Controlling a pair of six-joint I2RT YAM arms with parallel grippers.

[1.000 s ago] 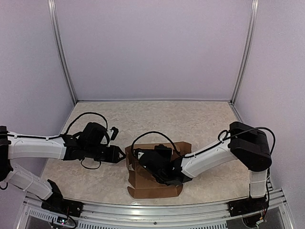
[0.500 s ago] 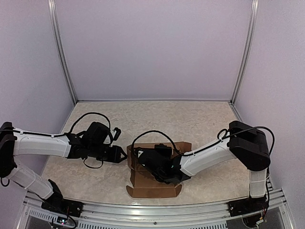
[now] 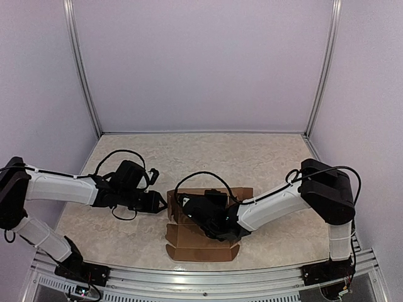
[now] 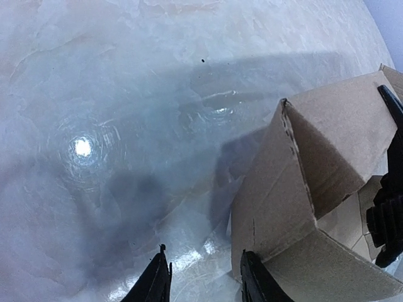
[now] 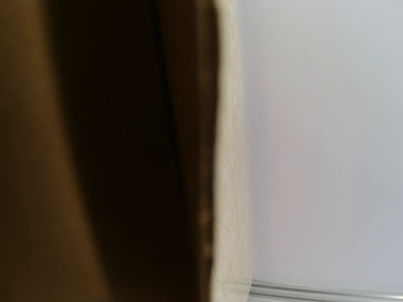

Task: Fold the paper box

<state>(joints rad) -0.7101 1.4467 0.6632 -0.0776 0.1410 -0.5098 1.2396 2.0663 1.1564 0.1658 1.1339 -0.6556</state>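
Now, from above, my left pincer has slid right up beside the left wall of the paper box, low centre. My right pincer is buried inside, and I cannot tell its spread.

Left wrist: fingers parted, empty, the paper box standing at right.

Right wrist: only the paper box, left. I can brace that wall next.

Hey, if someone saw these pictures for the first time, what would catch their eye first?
The brown paper box, half folded with flaps raised, sits at the near middle of the marble-patterned table. The right pincer reaches into it from the right, its wrist view half filled with cardboard, while the left pincer is open beside the box's left corner.
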